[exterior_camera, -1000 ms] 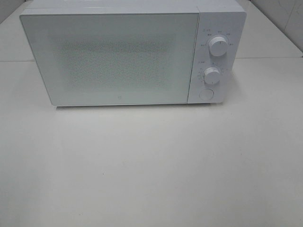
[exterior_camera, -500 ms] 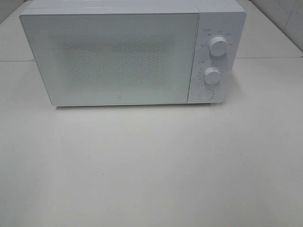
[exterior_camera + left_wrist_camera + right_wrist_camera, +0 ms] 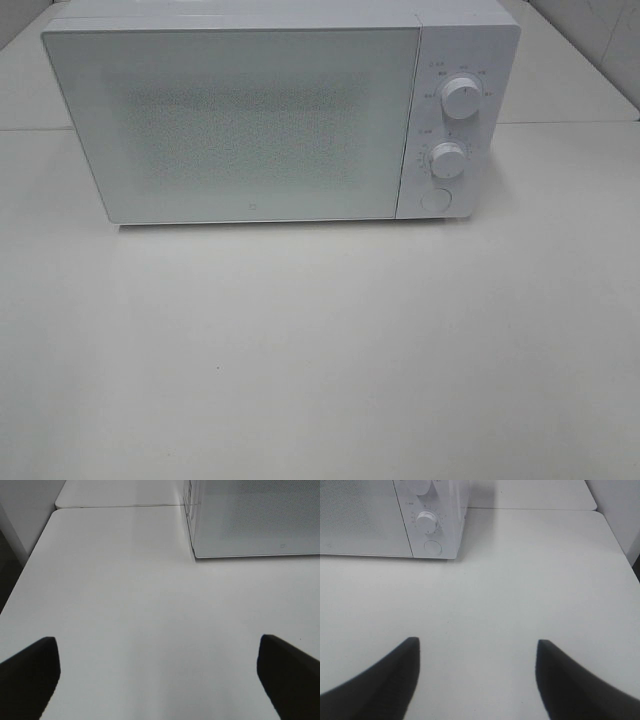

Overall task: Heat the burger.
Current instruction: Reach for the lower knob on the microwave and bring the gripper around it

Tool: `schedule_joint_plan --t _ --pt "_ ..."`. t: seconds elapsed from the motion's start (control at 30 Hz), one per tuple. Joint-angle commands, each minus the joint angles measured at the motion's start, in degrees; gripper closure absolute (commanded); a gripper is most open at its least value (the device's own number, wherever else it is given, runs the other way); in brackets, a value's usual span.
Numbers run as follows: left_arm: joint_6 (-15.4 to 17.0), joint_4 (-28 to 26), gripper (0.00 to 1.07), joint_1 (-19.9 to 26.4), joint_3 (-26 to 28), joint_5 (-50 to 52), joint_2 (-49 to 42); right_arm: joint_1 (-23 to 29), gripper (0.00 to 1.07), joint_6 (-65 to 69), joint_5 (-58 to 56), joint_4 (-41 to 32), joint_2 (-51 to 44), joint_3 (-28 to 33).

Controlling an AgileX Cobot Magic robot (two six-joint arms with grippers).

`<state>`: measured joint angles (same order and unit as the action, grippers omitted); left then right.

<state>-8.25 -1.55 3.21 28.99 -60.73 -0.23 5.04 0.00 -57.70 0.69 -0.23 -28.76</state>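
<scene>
The burger is out of view. A white microwave (image 3: 270, 110) stands at the back of the white table (image 3: 320, 350) with its door shut; it also shows in the left wrist view (image 3: 255, 517) and the right wrist view (image 3: 390, 515). Its two dials (image 3: 460, 97) and round button (image 3: 435, 199) sit on the right panel. Neither arm appears in the exterior high view. My left gripper (image 3: 157, 667) is open over bare table, nothing between its dark fingers (image 3: 30, 672). My right gripper (image 3: 475, 672) is also open and empty, its fingers (image 3: 395, 672) apart above the table.
The table's left edge (image 3: 25, 570) and a seam to a second table surface (image 3: 120, 505) show in the left wrist view. The table's right edge (image 3: 620, 545) shows in the right wrist view.
Nothing differs in the exterior high view across the three frames; the microwave stands still with its door shut.
</scene>
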Motion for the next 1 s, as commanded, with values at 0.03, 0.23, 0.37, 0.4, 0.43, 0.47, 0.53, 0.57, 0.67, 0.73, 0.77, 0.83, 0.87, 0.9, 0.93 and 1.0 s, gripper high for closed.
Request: schedule_joint_plan --t 0.03,0.23,0.37,0.4,0.43,0.47,0.53,0.57,0.67,0.73,0.77,0.83,0.87,0.9,0.93,1.0 --pt "0.23 -0.34 0.03 0.06 -0.06 0.86 -0.97 -0.11 0.15 -1.66 5.61 2.35 -1.43 -1.6" --pt "0.23 -0.34 0.03 0.06 -0.06 0.86 -0.97 -0.11 0.11 -1.66 20.57 9.28 7.1 -1.49" --pt "0.23 -0.34 0.03 0.06 -0.06 0.86 -0.97 -0.11 0.12 -1.55 32.83 11.17 13.92 -1.2" --pt "0.23 -0.34 0.03 0.06 -0.06 0.86 -0.97 -0.11 0.12 -1.49 37.18 11.17 16.44 -1.03" --pt "0.23 -0.34 0.03 0.06 -0.06 0.86 -0.97 -0.11 0.13 -1.26 44.98 10.89 21.26 -0.4" --pt "0.23 -0.34 0.03 0.06 -0.06 0.86 -0.97 -0.11 0.13 -1.26 44.98 10.89 21.26 -0.4" --pt "0.23 -0.34 0.03 0.06 -0.06 0.86 -0.97 -0.11 0.15 0.0 55.06 10.6 27.44 0.97" --pt "0.23 -0.34 0.03 0.06 -0.06 0.86 -0.97 -0.11 0.15 0.4 57.7 10.6 29.05 1.38" --pt "0.23 -0.34 0.03 0.06 -0.06 0.86 -0.97 -0.11 0.18 0.34 66.92 10.71 34.66 3.44" --pt "0.23 -0.34 0.03 0.06 -0.06 0.86 -0.97 -0.11 0.18 0.0 72.31 10.71 37.76 5.1" --pt "0.23 -0.34 0.03 0.06 -0.06 0.86 -0.97 -0.11 0.18 0.0 75.11 10.71 39.48 6.07" --pt "0.23 -0.34 0.03 0.06 -0.06 0.86 -0.97 -0.11 0.19 -0.34 79.53 10.66 42.51 7.85" --pt "0.23 -0.34 0.03 0.06 -0.06 0.86 -0.97 -0.11 0.19 -0.34 79.53 10.66 42.51 7.85" --pt "0.23 -0.34 0.03 0.06 -0.06 0.86 -0.97 -0.11 0.19 -0.34 81.88 10.43 44.29 8.77" --pt "0.23 -0.34 0.03 0.06 -0.06 0.86 -0.97 -0.11 0.19 -0.34 86.75 8.94 47.78 10.6" --pt "0.23 -0.34 0.03 0.06 -0.06 0.86 -0.97 -0.11 0.19 -0.34 91.21 7.05 51.11 12.2"
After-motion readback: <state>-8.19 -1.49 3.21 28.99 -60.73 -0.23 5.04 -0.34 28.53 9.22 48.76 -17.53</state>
